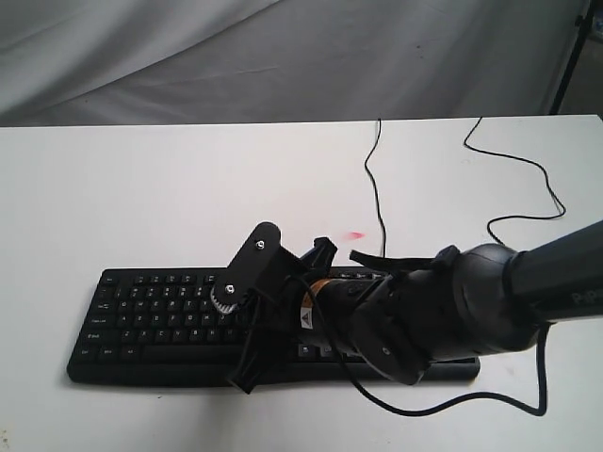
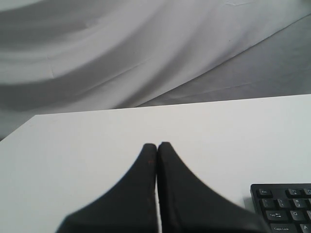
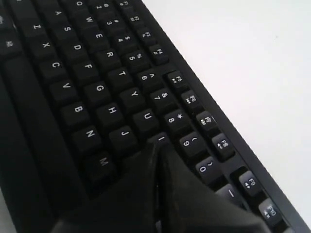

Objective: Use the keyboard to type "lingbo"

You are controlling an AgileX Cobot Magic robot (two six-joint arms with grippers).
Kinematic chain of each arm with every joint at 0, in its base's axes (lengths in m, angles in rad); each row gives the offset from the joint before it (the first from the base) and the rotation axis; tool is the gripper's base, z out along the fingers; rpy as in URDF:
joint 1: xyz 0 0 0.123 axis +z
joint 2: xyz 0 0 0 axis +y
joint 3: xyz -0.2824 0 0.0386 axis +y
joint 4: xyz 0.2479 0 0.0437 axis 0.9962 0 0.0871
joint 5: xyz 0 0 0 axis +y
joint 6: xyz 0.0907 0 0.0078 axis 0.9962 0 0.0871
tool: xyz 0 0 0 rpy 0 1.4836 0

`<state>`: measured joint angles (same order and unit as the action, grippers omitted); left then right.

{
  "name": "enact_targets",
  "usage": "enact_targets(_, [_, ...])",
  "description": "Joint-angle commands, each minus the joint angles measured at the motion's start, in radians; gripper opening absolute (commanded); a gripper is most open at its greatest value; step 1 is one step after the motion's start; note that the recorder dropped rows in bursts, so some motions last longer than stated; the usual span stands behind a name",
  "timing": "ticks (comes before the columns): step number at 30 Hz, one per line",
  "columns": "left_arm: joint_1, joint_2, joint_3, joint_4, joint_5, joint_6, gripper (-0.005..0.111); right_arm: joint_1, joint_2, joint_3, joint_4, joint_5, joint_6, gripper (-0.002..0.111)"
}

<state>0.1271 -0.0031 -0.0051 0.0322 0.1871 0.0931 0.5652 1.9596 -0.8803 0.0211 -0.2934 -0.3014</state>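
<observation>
The black keyboard lies along the front of the white table. My right arm reaches in from the right and hangs over the keyboard's middle. My right gripper is low over the letter keys. In the right wrist view that gripper is shut and empty, its tip at the I key, next to J and 8; whether it presses the key I cannot tell. My left gripper is shut and empty above bare table, with a keyboard corner beside it. It does not show in the exterior view.
The keyboard's thin black cable runs toward the table's back edge. A second black cable snakes over the table at the right. A small pink spot lies behind the keyboard. Grey cloth hangs behind the table.
</observation>
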Motion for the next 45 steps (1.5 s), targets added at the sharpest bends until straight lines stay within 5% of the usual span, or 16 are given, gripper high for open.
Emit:
enact_targets(1, [-0.004, 0.003, 0.005, -0.001, -0.004, -0.003, 0.001, -0.008, -0.001, -0.006, -0.014, -0.015, -0.004, 0.000])
enact_targets(45, [-0.004, 0.003, 0.005, -0.001, -0.004, -0.003, 0.001, -0.019, -0.010, -0.006, -0.021, 0.018, 0.025, 0.000])
